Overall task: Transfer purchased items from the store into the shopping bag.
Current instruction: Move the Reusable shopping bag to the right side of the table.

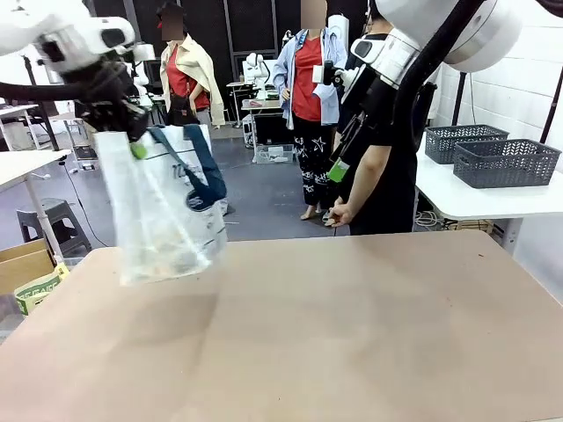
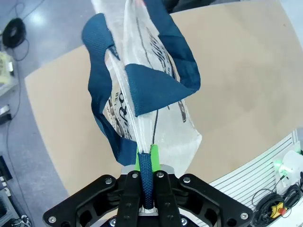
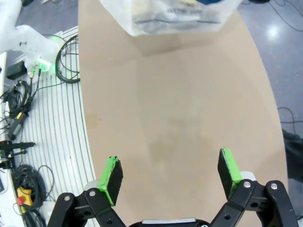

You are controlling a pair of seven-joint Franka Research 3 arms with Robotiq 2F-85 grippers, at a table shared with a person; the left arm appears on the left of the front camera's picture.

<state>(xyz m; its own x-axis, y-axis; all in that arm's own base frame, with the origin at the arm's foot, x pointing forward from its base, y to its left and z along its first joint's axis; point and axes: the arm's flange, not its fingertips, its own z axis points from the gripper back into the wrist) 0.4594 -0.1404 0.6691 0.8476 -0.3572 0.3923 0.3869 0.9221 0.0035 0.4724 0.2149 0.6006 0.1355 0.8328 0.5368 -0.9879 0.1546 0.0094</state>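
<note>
Left gripper [image 2: 147, 163] was clenched on one navy handle [image 2: 147, 182] of the shopping bag [image 1: 163, 211]; the strap ran straight between the green pads [image 2: 155, 153], bag hanging from it. In the front view the left gripper [image 1: 132, 132] sat at about 10 o'clock in the picture, high over the tabletop [image 1: 352, 334], with the bag dangling below it toward 6 o'clock, its bottom just above or barely at the far left edge of the tabletop; could not tell if it touched.

Right gripper [image 3: 170, 177] had its jaws released and wide, nothing between them, bare tabletop [image 3: 189, 109] under it. The bag [image 3: 175, 16] showed at 12 o'clock of that view, well apart from the right gripper.

View differences:
- The left wrist view showed the grip itself and the second handle [image 2: 156, 80] looping loose over the bag's mouth, plus dark lettering on the plastic.
- The front view showed the bag's full hang and a person [image 1: 374, 167] in black standing at the far side at about 1 o'clock, arm down.
- The right wrist view showed the bag's bottom from above, with the purchased items [image 3: 165, 14] inside as dim tan and dark shapes pressed against the plastic.

Bag was translucent whitish plastic, crumpled, with navy straps. Items in the front view [image 1: 167, 251] read as yellowish-tan lumps low in the bag; individual pieces too blurred to tell apart. Two dark lattice baskets [image 1: 501, 158] sat on a white table at 3 o'clock.
</note>
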